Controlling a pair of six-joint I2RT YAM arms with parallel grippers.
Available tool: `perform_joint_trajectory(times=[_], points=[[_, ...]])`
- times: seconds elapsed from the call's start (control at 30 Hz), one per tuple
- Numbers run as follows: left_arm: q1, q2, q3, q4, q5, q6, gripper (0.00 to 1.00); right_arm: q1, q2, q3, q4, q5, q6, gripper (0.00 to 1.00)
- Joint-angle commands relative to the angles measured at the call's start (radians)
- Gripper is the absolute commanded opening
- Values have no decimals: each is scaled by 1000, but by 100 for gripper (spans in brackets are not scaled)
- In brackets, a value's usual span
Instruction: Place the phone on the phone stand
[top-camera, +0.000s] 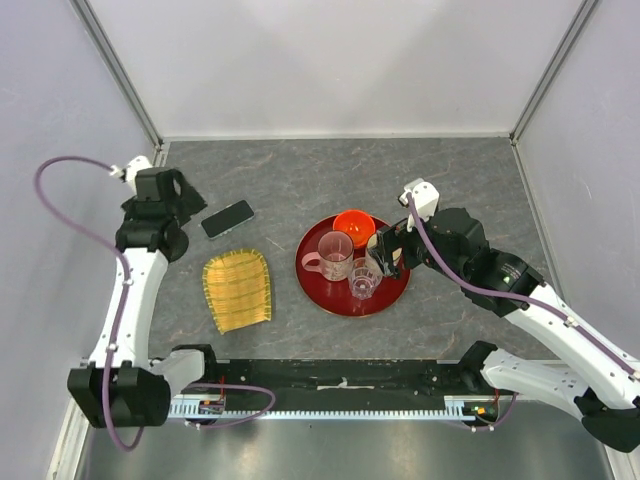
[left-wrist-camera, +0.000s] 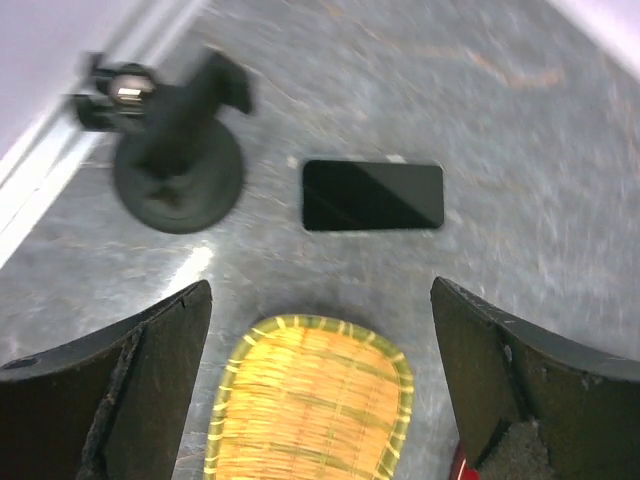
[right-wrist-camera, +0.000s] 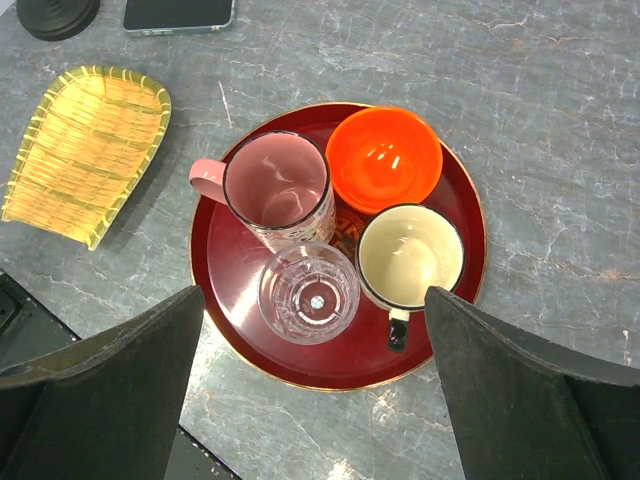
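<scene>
Grey marbled counter (top-camera: 300, 180) filled the floor of a pale-walled enclosure, with both arms reaching out over it.

The task had not visibly begun. The thin black glossy rectangular phone (left-wrist-camera: 372, 195) lay flat and screen-up on the counter, just beyond the far end of the yellow woven bamboo mat (left-wrist-camera: 310, 400). The small black phone stand with a round disc base and short post (left-wrist-camera: 178, 180) stood beyond the mat's far-left corner. It was beside the phone but not touching it, and its bracket was bare. Gripping, lifting and seating the phone all appeared to remain.

The left tool (left-wrist-camera: 320, 300) hung near the phone stand, angled down toward the phone. Its two dark fingers were spread wide with nothing between them, and neither touched the phone.

The right tool (right-wrist-camera: 312, 300) hovered well to the right of the mat, over a round red lacquer tray (right-wrist-camera: 228, 280) that carried cups and an orange bowl. It too was spread wide and held nothing. From above, the left arm stretched far forward while the right arm bent inward over the tray.
</scene>
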Motion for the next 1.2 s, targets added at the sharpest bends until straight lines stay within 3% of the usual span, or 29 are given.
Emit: perform_joint_trajectory(times=[0.0,0.13,0.23,0.3,0.4,0.7,1.0,1.17], points=[[71,-56,-25,-97,-229,-206,96,1,-6,-6,25,-29,-7,98],[218,-48,-63,-99,-111,-299,92,1,-10,-9,25,-32,-2,98],[313,-4,-80,-60,8,-326,82,1,-21,-14,22,-29,-4,98],[318,21,-81,-43,18,-325,75,1,-27,-17,19,-23,-4,98],[319,48,-83,-8,10,-311,73,1,-42,-24,17,-12,-5,98],[321,36,-95,89,72,-264,75,1,-35,-35,17,14,-10,98],[321,90,-37,75,-22,-259,73,1,-29,-34,19,30,-14,98],[319,105,-28,82,-33,-259,62,1,-23,-31,19,34,-13,98]])
